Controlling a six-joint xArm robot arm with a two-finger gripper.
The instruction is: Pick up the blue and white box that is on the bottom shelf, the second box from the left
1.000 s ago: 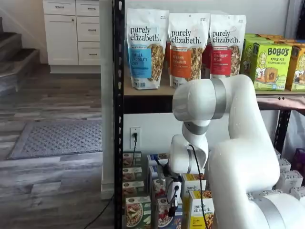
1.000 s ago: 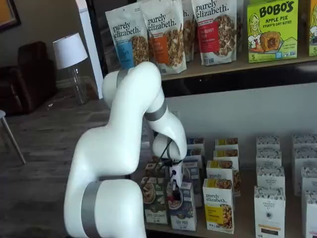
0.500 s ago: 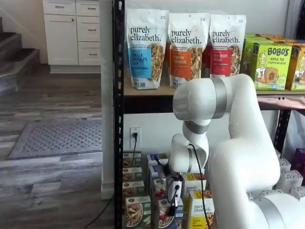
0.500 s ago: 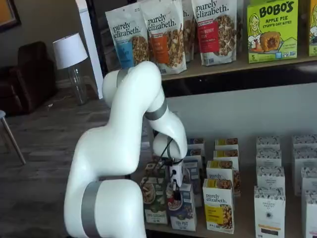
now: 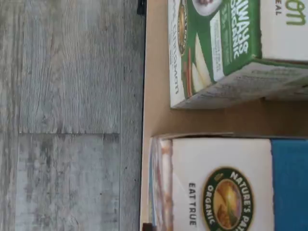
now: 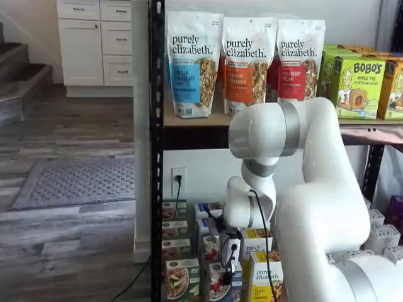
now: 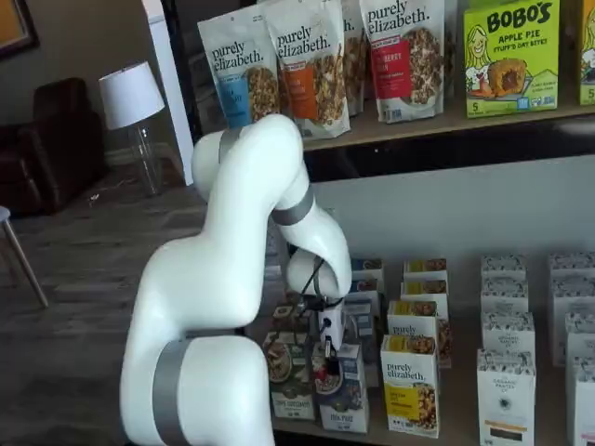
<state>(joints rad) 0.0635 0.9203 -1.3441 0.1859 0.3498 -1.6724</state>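
Note:
The blue and white box (image 7: pixel 344 398) stands at the front of the bottom shelf (image 7: pixel 446 435), between a green-and-white box (image 7: pixel 286 376) and a yellow-and-white one (image 7: pixel 410 383). It also shows in a shelf view (image 6: pixel 217 284). My gripper (image 7: pixel 327 359) hangs straight down with its black fingers on the top of this box. They show side-on as one dark shape, so I cannot tell whether they are closed on it. In a shelf view the gripper (image 6: pixel 228 267) sits at the same box's top edge. The wrist view shows the blue and white box (image 5: pixel 226 187) close below, beside the green-and-white box (image 5: pixel 226 48).
More small boxes stand in rows behind and to the right (image 7: pixel 507 372). Granola bags (image 6: pixel 242 63) fill the tan board above. A black rack post (image 6: pixel 156 157) rises at the left. The shelf's front edge (image 5: pixel 144 96) borders grey wood floor (image 5: pixel 72 115).

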